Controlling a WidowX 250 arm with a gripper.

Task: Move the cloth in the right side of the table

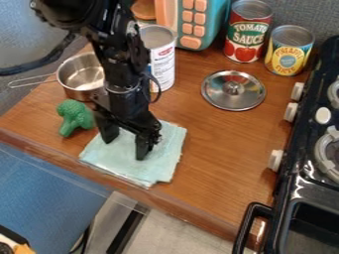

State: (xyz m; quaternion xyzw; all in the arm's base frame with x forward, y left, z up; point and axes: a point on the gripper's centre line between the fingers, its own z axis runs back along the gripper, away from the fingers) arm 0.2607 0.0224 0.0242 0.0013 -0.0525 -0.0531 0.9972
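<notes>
The black gripper (124, 148) hangs down over the cloth, left of the table's middle. Its two fingers stand apart, with their tips at the upper part of the cloth and nothing upright between them. A light green, folded cloth (152, 166) lies flat near the front edge of the wooden table (222, 163). Part of the cloth's upper left is hidden behind the gripper. Whether the fingertips touch the cloth I cannot tell.
Left of the gripper are green toy broccoli (74, 117) and a metal pot (81, 77). Behind stand a white can (162, 59), a tomato sauce can (246, 32) and a yellow-labelled can (289, 51). A silver lid (233, 90) lies right of centre; a black stove (311, 173) borders the right.
</notes>
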